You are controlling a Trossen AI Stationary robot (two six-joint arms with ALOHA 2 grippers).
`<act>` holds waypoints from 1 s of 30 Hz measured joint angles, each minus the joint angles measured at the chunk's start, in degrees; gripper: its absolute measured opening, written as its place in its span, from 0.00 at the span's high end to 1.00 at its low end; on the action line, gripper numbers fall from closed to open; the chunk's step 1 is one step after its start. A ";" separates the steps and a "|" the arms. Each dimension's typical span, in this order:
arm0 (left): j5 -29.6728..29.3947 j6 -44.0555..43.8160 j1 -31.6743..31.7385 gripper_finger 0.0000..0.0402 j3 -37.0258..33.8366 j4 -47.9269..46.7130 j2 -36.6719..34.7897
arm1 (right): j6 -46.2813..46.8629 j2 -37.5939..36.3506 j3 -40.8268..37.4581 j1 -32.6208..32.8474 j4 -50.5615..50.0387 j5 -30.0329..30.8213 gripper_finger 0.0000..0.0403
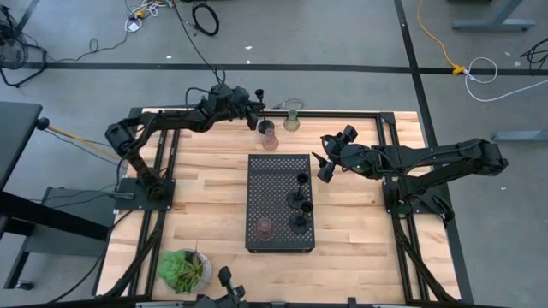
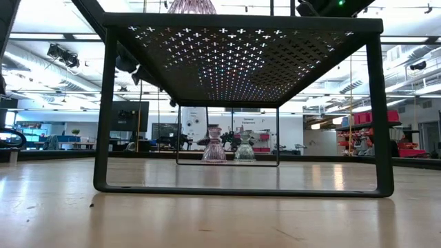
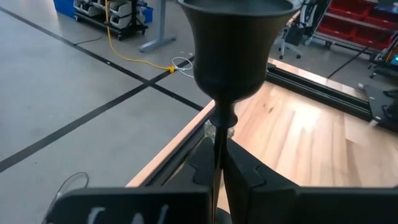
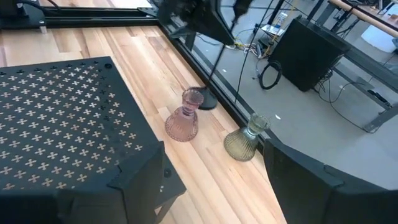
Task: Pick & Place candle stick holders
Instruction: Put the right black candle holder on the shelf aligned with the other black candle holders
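My left gripper (image 1: pixel 257 111) is at the table's far edge, shut on a slim black stemmed holder (image 3: pixel 233 50). The pinkish glass holder (image 1: pixel 270 138) and the olive-green one (image 1: pixel 292 120) stand on their bases on the table just right of it. They also show in the right wrist view, the pinkish holder (image 4: pixel 181 119) beside the olive-green one (image 4: pixel 244 140). Black stemmed holders (image 1: pixel 301 201) and a brownish-pink glass one (image 1: pixel 264 228) stand on the black perforated tray (image 1: pixel 265 175). My right gripper (image 1: pixel 320 164) is open and empty, right of the tray. My left gripper pinches the black holder's thin stem (image 3: pixel 218 146) between its two fingers, a little below the cup. The fingers lie across the stem. The cup is on top and the stem slants. Its round base (image 4: pixel 208 102) appears to rest on the table by the far rail.
A leafy green plant (image 1: pixel 182 269) stands at the near left corner. Black rails (image 1: pixel 342 114) frame the table. The tray stands on legs in the middle, with bare wood (image 1: pixel 205 197) to its left and right.
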 joint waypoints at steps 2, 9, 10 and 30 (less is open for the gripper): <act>-0.30 0.80 -0.41 0.97 0.00 -2.41 -1.84 | 0.06 0.00 0.00 -0.41 0.02 -0.14 0.32; -1.46 1.64 -3.52 0.97 0.00 -7.27 -8.25 | 1.48 0.00 0.00 -1.83 0.01 -3.38 0.32; -1.46 1.64 -4.06 0.97 0.00 -7.65 -9.29 | 1.53 0.00 0.00 -1.86 0.00 -3.56 0.32; -2.79 1.07 -20.82 0.97 0.00 -10.69 -18.81 | 1.53 0.02 0.00 -1.90 0.30 -4.39 0.32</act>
